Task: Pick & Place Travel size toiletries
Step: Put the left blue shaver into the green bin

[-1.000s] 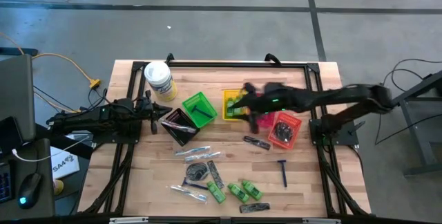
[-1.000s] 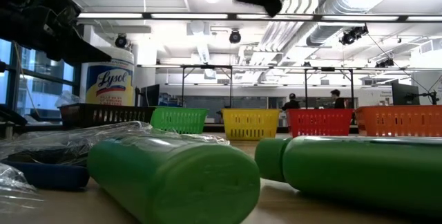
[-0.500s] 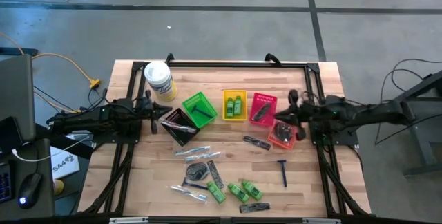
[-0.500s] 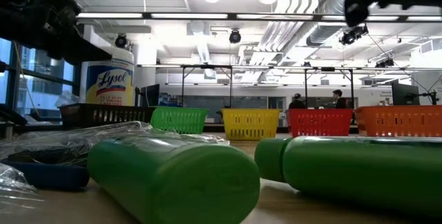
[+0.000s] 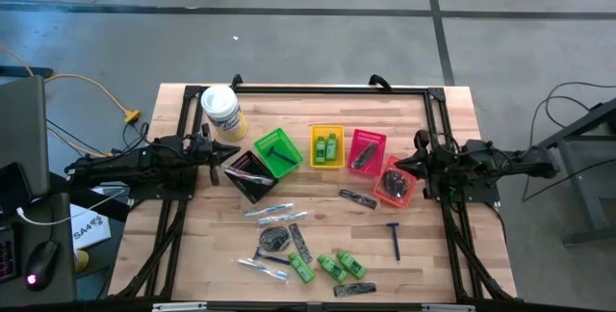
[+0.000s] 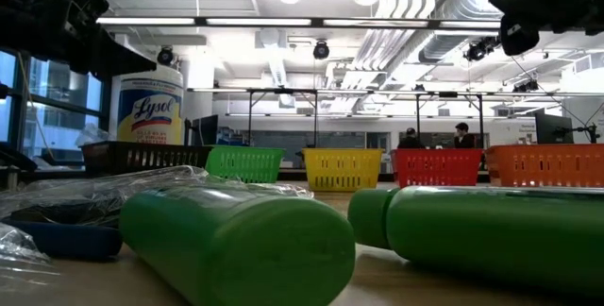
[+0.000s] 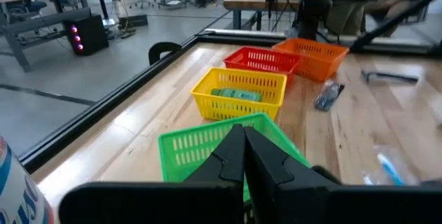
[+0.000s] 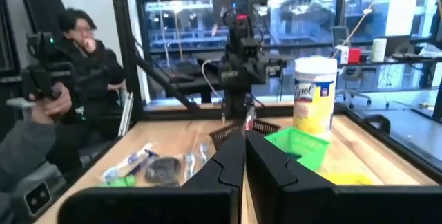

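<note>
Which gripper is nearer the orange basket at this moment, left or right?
Right. The right gripper sits just beside the orange basket at the table's right edge, shut and empty. The left gripper is shut across the table by the black basket, several baskets away.

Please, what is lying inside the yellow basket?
Two green mini bottles lie side by side inside the yellow basket. The left wrist view shows them through its open top; the basket floor beneath them stays hidden.
</note>
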Robot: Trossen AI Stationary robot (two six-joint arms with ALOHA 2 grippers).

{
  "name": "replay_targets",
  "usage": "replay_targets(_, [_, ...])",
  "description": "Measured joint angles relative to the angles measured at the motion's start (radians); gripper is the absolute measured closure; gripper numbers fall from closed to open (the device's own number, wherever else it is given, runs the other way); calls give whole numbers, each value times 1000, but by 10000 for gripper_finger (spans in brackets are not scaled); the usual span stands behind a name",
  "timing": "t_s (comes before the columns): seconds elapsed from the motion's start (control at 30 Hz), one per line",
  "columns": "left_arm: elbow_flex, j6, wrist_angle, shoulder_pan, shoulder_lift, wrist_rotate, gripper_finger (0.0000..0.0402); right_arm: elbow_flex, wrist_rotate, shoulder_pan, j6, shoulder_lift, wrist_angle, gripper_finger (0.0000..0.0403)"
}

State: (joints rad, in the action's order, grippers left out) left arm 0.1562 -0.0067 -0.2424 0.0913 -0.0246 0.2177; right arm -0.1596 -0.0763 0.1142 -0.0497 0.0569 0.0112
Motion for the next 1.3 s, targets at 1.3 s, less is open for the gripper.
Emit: replay_targets(1.3, [355, -163, 221, -380, -863, -46, 402, 27, 0, -5, 72, -34, 109, 400])
